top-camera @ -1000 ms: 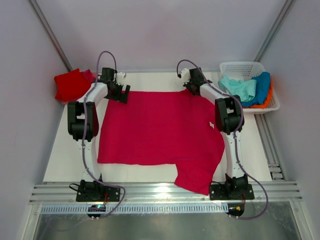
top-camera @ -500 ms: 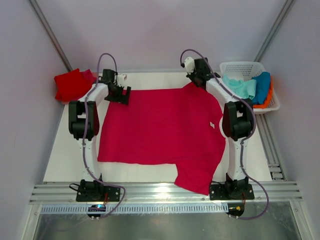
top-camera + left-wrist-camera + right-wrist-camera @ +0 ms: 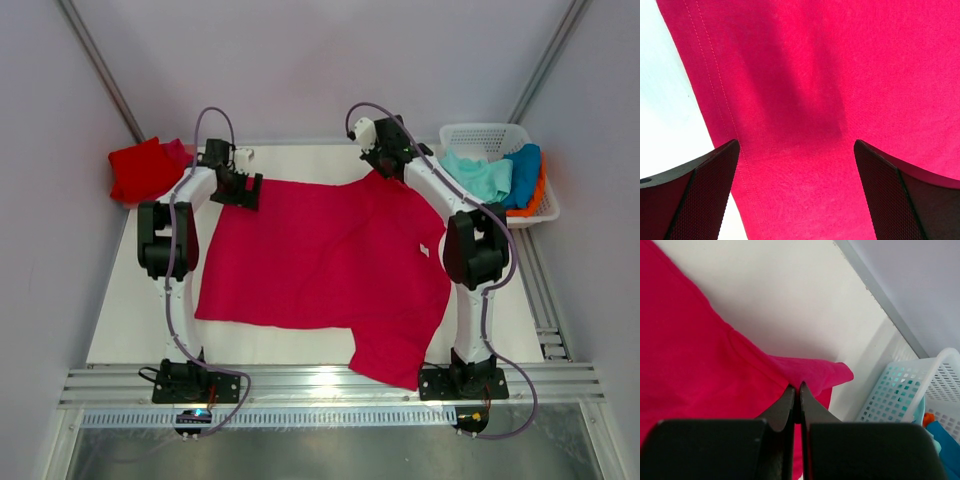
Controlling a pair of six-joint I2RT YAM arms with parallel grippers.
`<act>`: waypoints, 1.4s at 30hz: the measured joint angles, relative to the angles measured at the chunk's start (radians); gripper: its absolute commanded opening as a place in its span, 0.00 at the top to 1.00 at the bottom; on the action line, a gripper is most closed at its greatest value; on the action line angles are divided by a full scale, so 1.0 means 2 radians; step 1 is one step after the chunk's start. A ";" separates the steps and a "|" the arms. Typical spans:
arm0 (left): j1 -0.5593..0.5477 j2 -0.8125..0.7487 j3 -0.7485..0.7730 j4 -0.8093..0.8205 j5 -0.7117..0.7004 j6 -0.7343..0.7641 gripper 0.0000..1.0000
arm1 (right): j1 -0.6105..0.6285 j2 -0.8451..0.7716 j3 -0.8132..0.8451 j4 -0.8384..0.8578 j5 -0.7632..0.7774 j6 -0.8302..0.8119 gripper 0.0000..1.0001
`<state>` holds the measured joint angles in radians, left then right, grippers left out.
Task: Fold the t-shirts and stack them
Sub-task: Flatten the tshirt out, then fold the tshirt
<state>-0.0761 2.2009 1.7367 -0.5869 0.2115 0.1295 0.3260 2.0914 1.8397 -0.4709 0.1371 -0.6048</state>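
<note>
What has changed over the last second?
The right gripper, shut on the far right corner of the pink shirt, lifted it and carried it slightly left. The left gripper stayed open over the far left corner; the basket did not move.

orange tee mostly buried, basket cropped

walls: plain pale grey | table: white top | near edge: aluminium rail | light: even
</note>
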 measured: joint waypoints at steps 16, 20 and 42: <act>0.043 0.056 0.091 0.039 0.005 -0.029 0.01 | 0.007 0.022 0.000 -0.018 0.012 0.000 0.97; 0.063 0.105 0.149 0.043 0.029 -0.037 0.01 | 0.007 0.028 0.001 -0.018 0.016 0.000 0.97; 0.069 0.181 0.258 0.021 0.144 -0.035 0.21 | 0.011 0.035 0.010 -0.039 0.024 0.000 0.97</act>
<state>0.0620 2.5629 2.2532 -0.5446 0.4988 0.0593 0.3481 2.1605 1.8587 -0.5484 0.1852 -0.6044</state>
